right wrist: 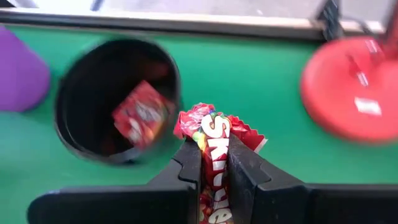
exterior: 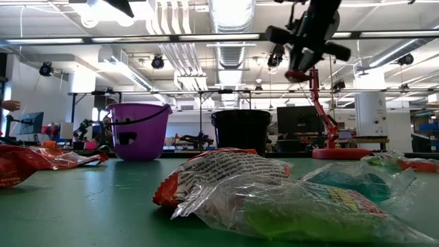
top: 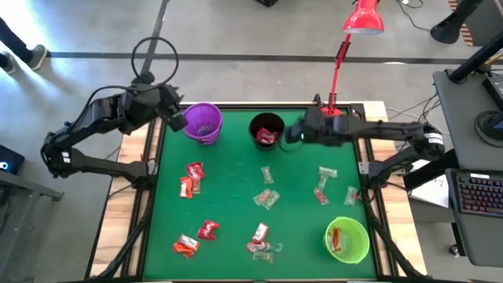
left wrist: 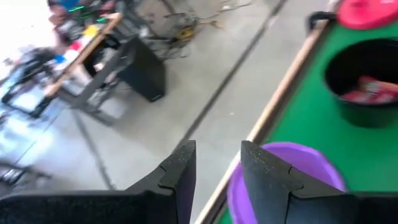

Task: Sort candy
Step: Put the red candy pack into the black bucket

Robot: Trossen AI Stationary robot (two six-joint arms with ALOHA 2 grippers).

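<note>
Right now my right gripper (right wrist: 214, 163) is clamped on a red candy packet (right wrist: 214, 134), held just beside the black cup (top: 266, 130), on the side nearer the red lamp base (right wrist: 354, 87). One red packet (right wrist: 140, 115) already lies inside that cup. My left gripper (left wrist: 216, 171) hangs over the outer rim of the purple cup (top: 203, 123), on its side away from the black cup, fingers parted with nothing between them.

I judge the packet light, crinkly and soft; the wrapper will slip and flop, so pinching it across the flat middle, as now, seems safest. Loose candy (top: 267, 198) is scattered on the green table (top: 228, 200) well in front of the black cup, some red, some clear or pale, and the green cup (top: 346, 239) sits far off toward the near right corner.

Room is tight here: the black cup's rim and the lamp base flank my gripper closely. Between the black cup and the scattered sweets the mat is open for moving.
</note>
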